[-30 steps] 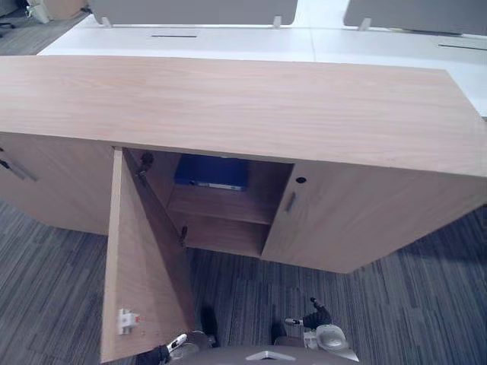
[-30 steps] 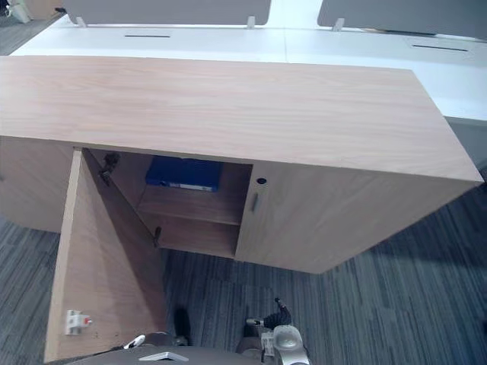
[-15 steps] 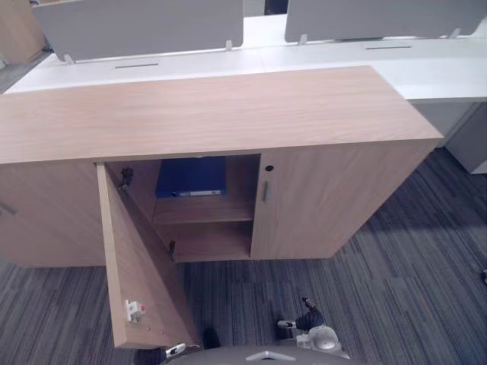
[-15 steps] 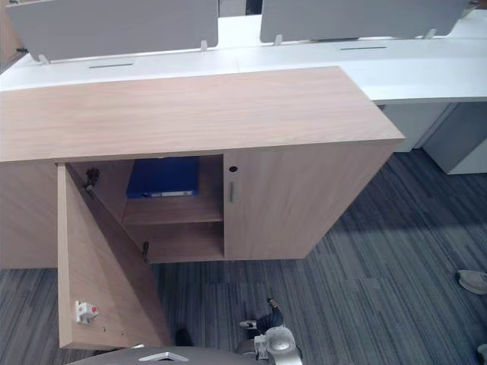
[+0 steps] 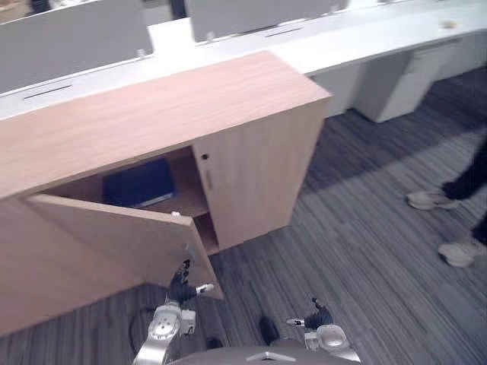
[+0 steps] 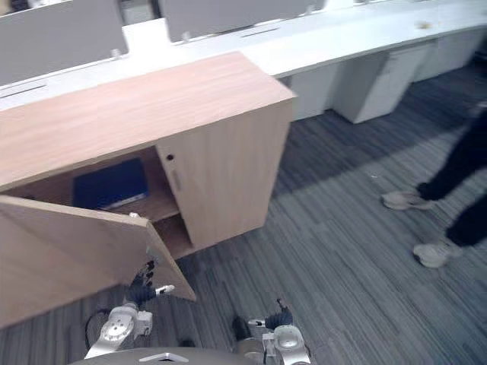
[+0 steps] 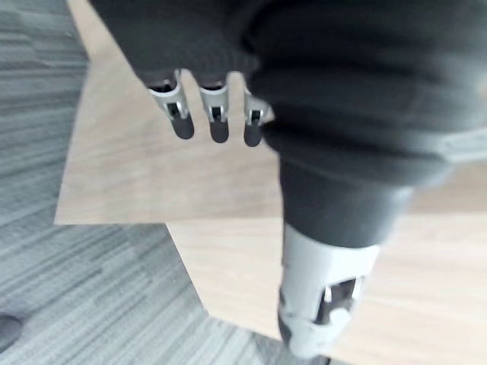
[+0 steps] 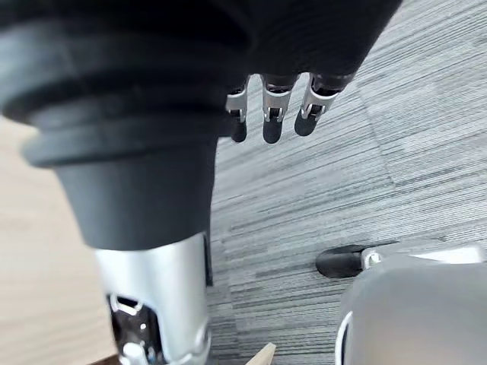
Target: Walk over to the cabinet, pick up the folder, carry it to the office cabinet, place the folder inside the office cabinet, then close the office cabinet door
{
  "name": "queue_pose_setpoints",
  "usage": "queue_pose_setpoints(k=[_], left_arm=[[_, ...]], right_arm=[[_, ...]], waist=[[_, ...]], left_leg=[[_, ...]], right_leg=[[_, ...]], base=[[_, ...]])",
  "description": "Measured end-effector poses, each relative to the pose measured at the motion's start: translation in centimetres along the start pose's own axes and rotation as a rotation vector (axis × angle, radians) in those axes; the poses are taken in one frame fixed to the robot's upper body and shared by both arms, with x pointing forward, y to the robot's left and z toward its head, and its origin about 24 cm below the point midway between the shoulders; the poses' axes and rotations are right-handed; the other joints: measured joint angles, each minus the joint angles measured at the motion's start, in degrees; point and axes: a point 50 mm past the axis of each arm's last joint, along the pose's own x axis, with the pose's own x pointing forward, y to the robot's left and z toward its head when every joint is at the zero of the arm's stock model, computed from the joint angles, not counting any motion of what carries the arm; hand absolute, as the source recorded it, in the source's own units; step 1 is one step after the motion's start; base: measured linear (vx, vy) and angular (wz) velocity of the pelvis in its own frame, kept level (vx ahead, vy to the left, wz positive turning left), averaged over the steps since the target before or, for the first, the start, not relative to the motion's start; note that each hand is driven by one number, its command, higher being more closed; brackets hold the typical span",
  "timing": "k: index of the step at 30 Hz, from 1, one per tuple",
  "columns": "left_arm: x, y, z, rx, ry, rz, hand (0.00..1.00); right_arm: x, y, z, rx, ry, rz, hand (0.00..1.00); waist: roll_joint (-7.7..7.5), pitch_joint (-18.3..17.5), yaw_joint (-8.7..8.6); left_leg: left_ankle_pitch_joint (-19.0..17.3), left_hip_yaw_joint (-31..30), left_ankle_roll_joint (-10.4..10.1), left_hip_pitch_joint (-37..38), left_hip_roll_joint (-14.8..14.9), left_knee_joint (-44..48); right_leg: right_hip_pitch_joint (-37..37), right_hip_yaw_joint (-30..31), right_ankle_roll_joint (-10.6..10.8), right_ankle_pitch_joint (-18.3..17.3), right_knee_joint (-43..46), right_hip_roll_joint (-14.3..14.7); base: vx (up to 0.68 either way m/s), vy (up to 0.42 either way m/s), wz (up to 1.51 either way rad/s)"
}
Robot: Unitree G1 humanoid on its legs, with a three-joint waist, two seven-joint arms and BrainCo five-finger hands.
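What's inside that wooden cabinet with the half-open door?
A blue folder lies on the upper shelf. The half-open door covers most of the space below it, and the visible rest looks empty.

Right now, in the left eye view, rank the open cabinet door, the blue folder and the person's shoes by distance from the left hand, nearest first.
1. The open cabinet door, right by the left hand, near its lower corner.
2. The blue folder, inside the cabinet, behind the door.
3. The person's shoes, on the carpet far to the right.
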Motion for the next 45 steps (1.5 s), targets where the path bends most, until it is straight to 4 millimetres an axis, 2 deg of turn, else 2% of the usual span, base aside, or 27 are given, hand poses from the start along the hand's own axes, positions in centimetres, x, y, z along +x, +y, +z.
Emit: queue_pose_setpoints(k=[2, 4, 9, 11, 16, 23, 26, 32, 39, 43, 44, 45], left_arm=[[0.9, 0.3, 1.0, 0.012, -0.022, 0.022, 0.0], [1.6, 0.8, 1.8, 0.031, -0.042, 0.042, 0.0], [1.8, 1.0, 2.0, 0.038, -0.044, 0.063, 0.0], [2.4, 1.3, 2.7, 0.05, -0.052, 0.081, 0.0], [3.3, 1.8, 4.2, 0.071, -0.087, 0.1, 0.0], [3.2, 1.6, 4.1, 0.077, -0.086, 0.082, 0.0], [2.8, 1.6, 3.2, 0.072, -0.06, 0.083, 0.0], [2.0, 1.9, 1.6, 0.05, -0.015, 0.11, 0.0], [0.8, 2.7, -0.6, 0.019, 0.055, 0.124, 0.0], [-0.2, 3.4, -4.0, 0.024, 0.198, 0.112, 0.0], [-0.9, 3.9, -5.9, 0.024, 0.287, 0.117, 0.0], [-1.2, 4.0, -6.6, 0.03, 0.322, 0.119, 0.0]], right_arm=[[-0.1, 0.0, -0.1, 0.004, 0.004, 0.001, 0.0], [0.0, -0.1, -0.3, 0.016, 0.012, -0.003, 0.0], [-0.1, -0.2, -0.6, 0.021, 0.025, -0.006, 0.0], [0.0, -0.2, -0.6, 0.021, 0.026, -0.005, 0.0], [0.1, -0.2, -0.5, 0.02, 0.032, -0.003, 0.0], [0.1, -0.2, -0.9, 0.034, 0.058, -0.002, 0.0], [0.1, -0.2, -1.0, 0.04, 0.069, -0.005, 0.0], [-0.1, -0.2, -1.6, 0.043, 0.092, -0.006, 0.0], [-0.3, -0.2, -2.4, 0.047, 0.123, -0.006, 0.0], [-0.2, -0.1, -2.4, 0.042, 0.135, 0.001, 0.0], [-0.1, -0.1, -2.4, 0.041, 0.138, 0.003, 0.0], [-0.1, 0.0, -2.4, 0.04, 0.14, 0.004, 0.0]], waist=[[-0.47, -0.1, -0.4], [-0.81, 0.1, -0.76], [-0.87, 0.0, -0.7], [-0.79, 0.0, -0.72], [-0.8, 0.0, -1.03], [-1.17, 0.2, -0.6], [-1.21, 0.2, -0.61], [-2.56, -0.4, 0.53], [-3.87, -0.9, 0.99], [-4.14, -0.9, 1.67], [-4.22, -0.9, 1.72], [-4.24, -0.9, 1.74]], left_leg=[[0.3, 0.5, -0.4, 0.4, 0.1, -1.2], [1.3, 0.6, -1.1, 1.9, -0.2, -3.5], [1.4, 0.4, -0.8, 3.0, -0.3, -3.5], [1.2, -0.2, -0.5, 2.8, -0.5, -3.3], [0.9, -2.4, 0.4, 3.5, -0.2, -3.2], [1.0, -5.7, 0.7, 4.8, -0.7, -3.2], [1.2, -7.2, 0.8, 4.7, -1.1, -3.5], [1.6, -9.7, 0.3, 4.5, -1.4, -3.6], [2.2, -12.0, 1.2, 4.5, -2.0, -3.6], [2.0, -12.6, 1.3, 4.9, -2.0, -3.6], [2.0, -12.8, 1.3, 5.0, -2.0, -3.6], [2.0, -12.9, 1.3, 5.1, -2.0, -3.6]], right_leg=[[0.0, -0.1, -0.2, 0.1, -1.0, 0.1], [0.0, -1.2, 0.8, 0.9, -1.5, 0.0], [1.1, -1.8, 1.4, 4.0, -2.0, -0.2], [1.5, -2.7, 1.6, 5.1, -2.6, -0.5], [2.6, -4.9, 1.8, 5.1, -2.6, -0.3], [4.9, -8.2, 1.4, 4.4, -2.6, -1.1], [5.3, -10.0, 1.3, 3.8, -2.6, -1.8], [6.1, -12.7, 1.2, 2.9, -2.8, -2.4], [7.5, -15.7, 1.7, 2.6, -2.6, -3.1], [8.2, -16.1, 1.7, 2.2, -2.6, -3.0], [8.3, -16.3, 1.7, 2.1, -2.6, -3.0], [8.4, -16.4, 1.7, 2.1, -2.6, -2.9]], base=[[0.02, -0.022, -0.19], [0.08, -0.031, 0.0], [0.1, -0.014, 0.04], [0.12, 0.009, 0.1], [0.09, 0.008, 0.1], [-0.02, -0.001, 0.19], [-0.1, -0.007, 0.25], [-0.05, -0.014, 0.23], [0.03, 0.0, 0.22], [0.02, -0.016, 0.06], [-0.02, -0.03, 0.05], [-0.04, -0.037, 0.05]])
